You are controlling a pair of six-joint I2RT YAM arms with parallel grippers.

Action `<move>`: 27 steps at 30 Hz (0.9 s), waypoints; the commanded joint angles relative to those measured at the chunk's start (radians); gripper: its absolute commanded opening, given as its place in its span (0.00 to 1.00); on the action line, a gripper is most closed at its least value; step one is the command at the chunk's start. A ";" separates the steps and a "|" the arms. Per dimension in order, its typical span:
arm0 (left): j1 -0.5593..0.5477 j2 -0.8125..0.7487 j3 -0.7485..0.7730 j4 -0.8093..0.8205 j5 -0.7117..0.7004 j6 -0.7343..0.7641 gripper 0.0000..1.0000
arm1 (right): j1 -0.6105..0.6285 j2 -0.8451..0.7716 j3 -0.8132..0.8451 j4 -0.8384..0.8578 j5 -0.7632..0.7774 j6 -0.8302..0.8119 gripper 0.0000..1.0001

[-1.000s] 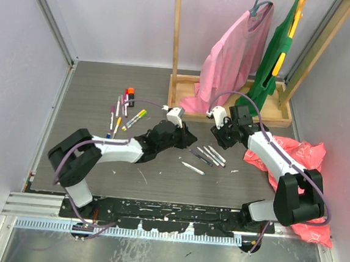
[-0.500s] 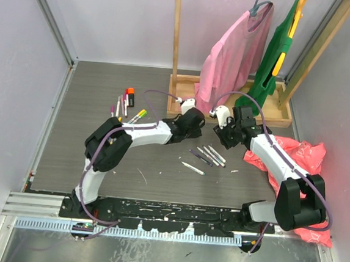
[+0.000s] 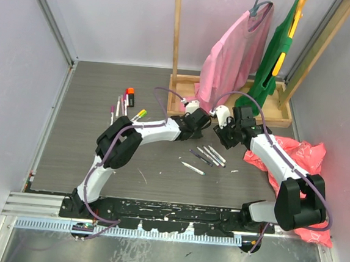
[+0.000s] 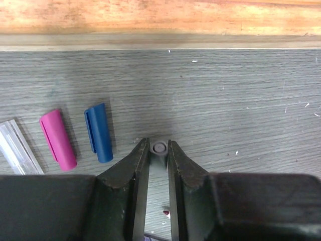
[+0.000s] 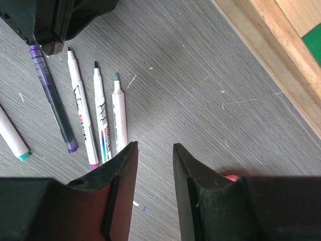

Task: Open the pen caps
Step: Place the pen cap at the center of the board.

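My left gripper (image 4: 159, 148) is opening around a small grey pen cap (image 4: 159, 147), which sits end-on between the fingertips just above the floor. A pink cap (image 4: 58, 139) and a blue cap (image 4: 99, 132) lie loose to its left. From above, the left gripper (image 3: 201, 122) is next to the rack base, facing my right gripper (image 3: 219, 130). The right gripper (image 5: 154, 146) stands open over bare floor with nothing between its fingers. Several uncapped pens (image 5: 100, 113) lie side by side to its left, next to a purple pen (image 5: 52, 103). Capped pens (image 3: 125, 107) lie at the far left.
A wooden clothes rack (image 3: 226, 102) with a pink shirt (image 3: 233, 56) and a green garment (image 3: 274, 54) stands at the back right; its base (image 4: 160, 17) is close ahead of the left gripper. A red-pink bag (image 3: 301, 157) lies under the right arm. An orange-and-black marker (image 3: 129, 95) lies far left.
The left arm came down close to the floor by the rack base, ending next to the right gripper. The right arm hardly moved.
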 commanded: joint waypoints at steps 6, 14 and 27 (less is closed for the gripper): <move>-0.001 0.033 0.088 -0.032 -0.024 0.040 0.26 | -0.004 -0.025 0.004 0.036 0.000 -0.003 0.40; -0.002 -0.019 0.066 -0.013 -0.002 0.063 0.28 | -0.004 -0.028 0.001 0.035 0.000 -0.005 0.40; -0.002 -0.242 -0.127 0.105 0.018 0.165 0.32 | -0.005 -0.030 -0.002 0.034 -0.021 -0.005 0.40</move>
